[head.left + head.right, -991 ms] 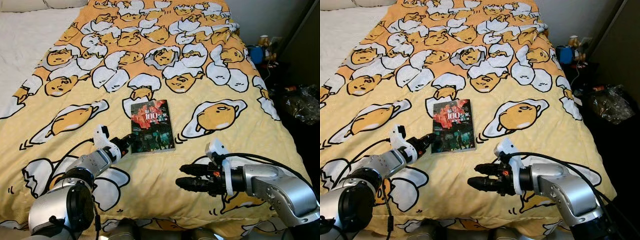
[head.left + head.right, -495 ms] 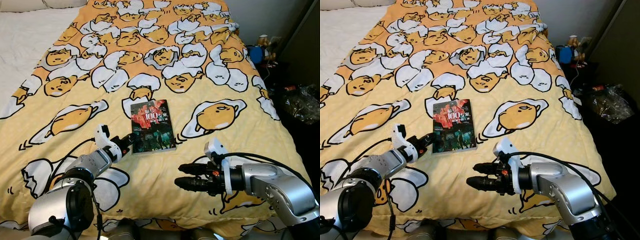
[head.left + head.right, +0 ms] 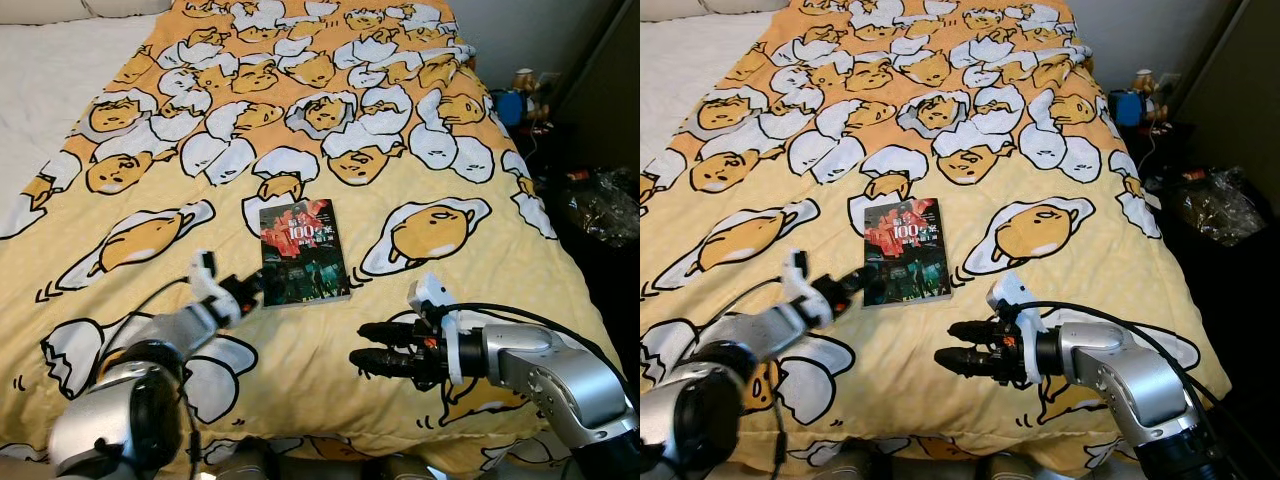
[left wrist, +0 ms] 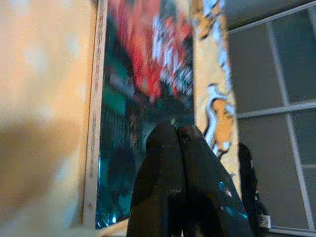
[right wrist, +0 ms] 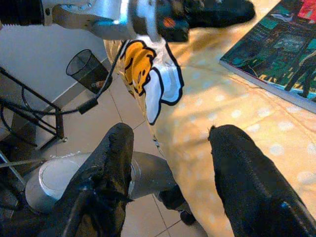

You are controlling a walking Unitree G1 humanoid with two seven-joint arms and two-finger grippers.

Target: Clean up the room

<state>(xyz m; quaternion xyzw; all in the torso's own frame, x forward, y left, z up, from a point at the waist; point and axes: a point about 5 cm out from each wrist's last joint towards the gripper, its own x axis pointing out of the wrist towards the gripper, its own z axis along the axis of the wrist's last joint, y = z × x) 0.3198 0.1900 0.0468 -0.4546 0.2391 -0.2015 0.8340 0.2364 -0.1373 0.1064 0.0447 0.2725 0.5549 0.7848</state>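
A dark, white-titled book (image 3: pixel 303 251) lies flat, cover up, on the bedspread (image 3: pixel 330 100).

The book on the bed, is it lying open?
No, the book lies shut and flat on the yellow blanket, front cover up, with the left tool at its near corner.

Bright even light, left arm motion-blurred

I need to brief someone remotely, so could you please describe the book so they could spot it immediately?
On the yellow egg-cartoon bedspread, look near the foot of the bed, just ahead of the left gripper. The book lies flat there, the one dark, glossy rectangle, with a red and teal cover.
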